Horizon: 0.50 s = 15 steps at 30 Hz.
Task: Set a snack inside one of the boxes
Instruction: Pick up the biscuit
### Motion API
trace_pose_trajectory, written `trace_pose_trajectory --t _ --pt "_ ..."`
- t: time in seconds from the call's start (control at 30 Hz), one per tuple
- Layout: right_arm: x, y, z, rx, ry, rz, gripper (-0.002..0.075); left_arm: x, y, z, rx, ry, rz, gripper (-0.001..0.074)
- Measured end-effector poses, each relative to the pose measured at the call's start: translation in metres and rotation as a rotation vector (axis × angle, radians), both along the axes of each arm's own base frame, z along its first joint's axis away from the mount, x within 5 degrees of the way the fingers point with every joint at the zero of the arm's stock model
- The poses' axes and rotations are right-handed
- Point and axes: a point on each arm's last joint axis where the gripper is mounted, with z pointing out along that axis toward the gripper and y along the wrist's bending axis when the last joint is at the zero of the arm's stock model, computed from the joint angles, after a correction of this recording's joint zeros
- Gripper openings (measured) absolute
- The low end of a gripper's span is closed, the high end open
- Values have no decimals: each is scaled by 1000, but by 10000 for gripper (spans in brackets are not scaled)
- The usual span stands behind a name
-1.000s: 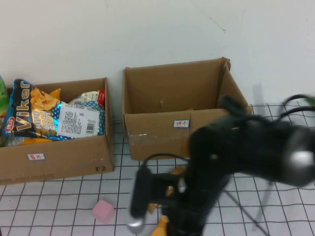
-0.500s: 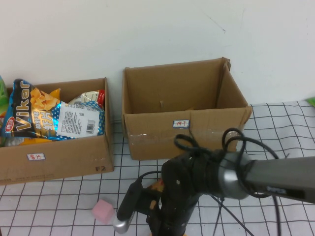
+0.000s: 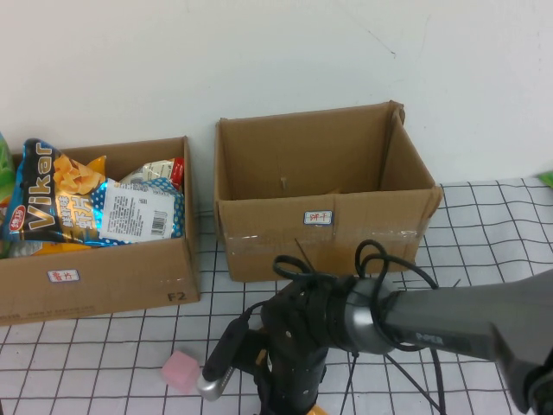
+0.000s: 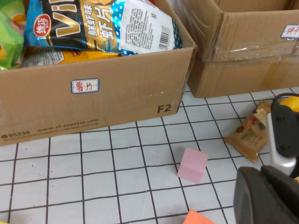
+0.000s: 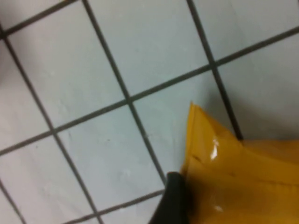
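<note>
Two open cardboard boxes stand at the back. The smaller left box (image 3: pixel 112 277) holds several snack bags. The larger taped right box (image 3: pixel 346 233) looks empty. Both show in the left wrist view: the left box (image 4: pixel 117 102) and the right box (image 4: pixel 243 51). My right gripper (image 3: pixel 289 405) is down on the table in front of the larger box, pressed right against a yellow snack packet (image 5: pixel 238 177). A brown snack packet (image 4: pixel 250 135) lies flat beside it. My left gripper (image 4: pixel 266 198) hovers high above the table, shut and empty.
A pink cube (image 3: pixel 180 370) lies on the gridded cloth left of my right arm; it also shows in the left wrist view (image 4: pixel 192 164). An orange block (image 4: pixel 198 218) sits near the front edge. A green bag edge (image 3: pixel 4 164) shows at far left.
My right arm has swung left and lowered onto the table, and now covers the brown and yellow packets in the high view. The boxes and the pink cube have not moved.
</note>
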Motion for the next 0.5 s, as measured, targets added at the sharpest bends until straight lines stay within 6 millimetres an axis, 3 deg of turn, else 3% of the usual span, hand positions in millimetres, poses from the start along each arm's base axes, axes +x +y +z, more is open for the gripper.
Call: trace_pose_trajectory --t 0.23,0.4,0.5 --pt "0 1 -8 -15 13 -45 574 0 0 0 5 -2 -3 -1" --pt "0 1 -3 -37 37 -57 410 0 0 0 5 -2 -3 -1" --pt "0 2 5 -77 77 -51 403 0 0 0 6 -2 -3 -1"
